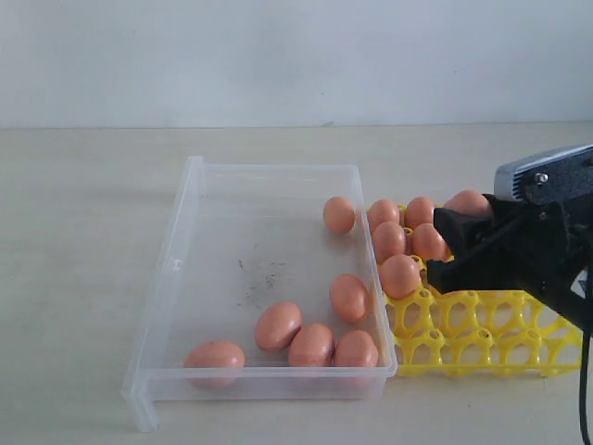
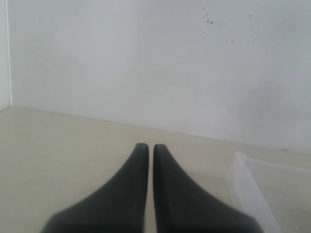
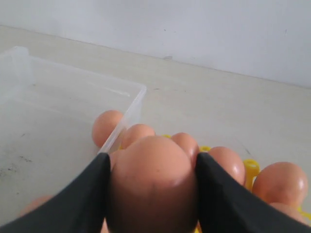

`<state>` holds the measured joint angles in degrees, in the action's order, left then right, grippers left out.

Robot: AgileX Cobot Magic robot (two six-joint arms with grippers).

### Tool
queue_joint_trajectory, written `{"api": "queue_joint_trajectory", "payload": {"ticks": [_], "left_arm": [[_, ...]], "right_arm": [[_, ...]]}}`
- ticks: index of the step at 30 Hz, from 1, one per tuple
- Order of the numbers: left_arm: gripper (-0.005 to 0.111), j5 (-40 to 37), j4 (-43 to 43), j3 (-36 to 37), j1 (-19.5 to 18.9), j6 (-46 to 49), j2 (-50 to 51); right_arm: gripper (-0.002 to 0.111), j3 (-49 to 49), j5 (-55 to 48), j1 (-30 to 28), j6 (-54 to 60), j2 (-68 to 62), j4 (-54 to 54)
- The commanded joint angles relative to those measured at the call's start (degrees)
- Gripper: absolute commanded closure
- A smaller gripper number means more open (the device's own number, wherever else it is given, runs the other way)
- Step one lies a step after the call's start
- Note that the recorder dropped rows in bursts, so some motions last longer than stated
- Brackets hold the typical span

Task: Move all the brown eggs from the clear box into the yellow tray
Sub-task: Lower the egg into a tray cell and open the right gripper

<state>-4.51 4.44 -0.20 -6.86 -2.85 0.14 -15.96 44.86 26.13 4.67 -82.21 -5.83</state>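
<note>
My right gripper [image 1: 433, 245] [image 3: 151, 162] is shut on a brown egg [image 3: 153, 184] [image 1: 428, 242], holding it over the left part of the yellow tray [image 1: 482, 326]. Several more brown eggs sit in the tray's far cups, such as one [image 1: 384, 215] and another [image 1: 399, 275] at the box side. Several eggs lie in the clear box [image 1: 185, 222]: one [image 1: 339, 214] near its far right wall, the others [image 1: 311, 345] towards the front. My left gripper [image 2: 147, 146] is shut and empty over bare table, outside the exterior view.
The tray's front cups [image 1: 463, 352] stand empty. The box's right wall [image 1: 371, 250] runs right along the tray. A corner of the box [image 2: 243, 170] shows beside my left gripper. A pale wall [image 1: 296, 56] stands behind the table.
</note>
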Motion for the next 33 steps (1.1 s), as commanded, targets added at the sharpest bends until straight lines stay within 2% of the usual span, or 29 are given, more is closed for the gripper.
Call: {"api": "queue_joint_trajectory", "payload": {"ticks": [1, 6, 10, 14, 23, 33], "left_arm": [[0.103, 0.12, 0.51, 0.20, 0.10, -0.51, -0.14], [0.103, 0.12, 0.51, 0.20, 0.10, -0.51, -0.14], [0.103, 0.12, 0.51, 0.20, 0.10, -0.51, -0.14], [0.103, 0.12, 0.51, 0.20, 0.10, -0.51, -0.14], [0.103, 0.12, 0.51, 0.20, 0.10, -0.51, -0.14], [0.103, 0.12, 0.51, 0.20, 0.10, -0.51, -0.14]], "right_arm": [[0.109, 0.60, 2.75, -0.51, -0.08, -1.43, 1.17], [0.109, 0.60, 7.94, -0.51, -1.18, -8.45, 1.17], [0.109, 0.32, 17.67, -0.51, -2.93, -16.69, 0.03], [0.109, -1.13, 18.84, -0.51, -3.08, -20.80, -0.07], [0.109, -5.15, 12.31, -0.51, -3.23, -22.72, 0.60], [0.109, -5.39, 11.43, -0.51, -3.24, -23.68, 0.35]]}}
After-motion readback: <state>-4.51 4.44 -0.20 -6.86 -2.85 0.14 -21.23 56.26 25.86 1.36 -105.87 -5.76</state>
